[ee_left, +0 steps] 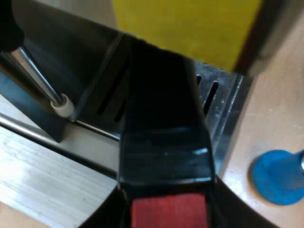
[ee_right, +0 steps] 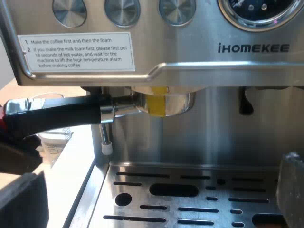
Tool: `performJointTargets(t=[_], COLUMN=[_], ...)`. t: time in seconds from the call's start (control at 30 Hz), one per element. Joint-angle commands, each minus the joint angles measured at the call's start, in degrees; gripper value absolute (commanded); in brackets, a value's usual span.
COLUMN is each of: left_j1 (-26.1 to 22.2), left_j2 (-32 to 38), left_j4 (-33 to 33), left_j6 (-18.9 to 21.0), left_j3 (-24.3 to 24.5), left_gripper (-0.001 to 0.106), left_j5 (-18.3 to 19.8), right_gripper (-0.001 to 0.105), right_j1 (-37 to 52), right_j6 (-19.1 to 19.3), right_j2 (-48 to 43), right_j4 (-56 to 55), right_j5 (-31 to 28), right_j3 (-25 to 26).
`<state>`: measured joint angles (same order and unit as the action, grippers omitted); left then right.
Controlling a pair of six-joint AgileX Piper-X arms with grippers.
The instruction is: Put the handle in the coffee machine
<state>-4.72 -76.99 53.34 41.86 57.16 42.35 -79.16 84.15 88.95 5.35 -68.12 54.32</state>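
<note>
The metal holder (ee_right: pixel 164 103), marked with a yellow patch, sits under the espresso machine (ee_right: pixel 204 71) at its front fitting. Its dark handle (ee_right: pixel 57 118) sticks out sideways above the steam wand (ee_right: pixel 103 135). My left gripper (ee_left: pixel 166 211) is shut on the handle (ee_left: pixel 161 128) near its red end (ee_left: pixel 168 211), over the drip tray's edge. My right gripper (ee_right: pixel 156 194) hangs open over the drip tray (ee_right: pixel 190 194), facing the machine, with nothing between its fingers.
A blue tamper (ee_left: pixel 279 176) stands on the counter beside the drip tray (ee_left: pixel 223 109). The steam wand's white tip (ee_left: pixel 62 105) hangs close to the handle. A clear container (ee_right: pixel 53 137) stands on the counter beyond the handle.
</note>
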Motion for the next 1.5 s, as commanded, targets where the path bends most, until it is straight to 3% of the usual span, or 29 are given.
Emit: performJointTargets(t=[0.03, 0.4, 0.8, 0.97, 1.17, 1.5], left_j1=[-0.1, -0.1, -0.1, -0.1, -0.1, -0.1], left_j2=[3.4, 3.2, 2.0, 1.6, 1.6, 3.6], left_j4=[-1.0, -2.9, -8.7, -13.4, -12.4, -11.0], left_j6=[0.3, 0.3, 0.3, 5.7, 9.8, 9.3], left_j3=[2.1, 2.0, 2.0, 2.0, 2.0, 2.0], left_gripper=[0.0, 0.0, 0.0, 0.0, 0.0, 0.0], left_j5=[13.6, 18.3, 18.6, 18.7, 19.1, 19.3], right_gripper=[0.105, 0.105, 0.105, 0.105, 0.105, 0.105], right_j1=[0.0, 0.0, 0.0, 0.0, 0.0, 0.2], right_j6=[0.5, 0.5, 0.5, 0.5, 0.5, 0.5], right_j2=[-0.2, -0.2, -0.2, -0.2, -0.2, -0.2], right_j4=[0.0, 0.0, 0.0, 0.0, 0.0, 0.0], right_j5=[0.2, 0.2, 0.2, 0.2, 0.2, 0.2], right_j3=[0.2, 0.2, 0.2, 0.2, 0.2, 0.2])
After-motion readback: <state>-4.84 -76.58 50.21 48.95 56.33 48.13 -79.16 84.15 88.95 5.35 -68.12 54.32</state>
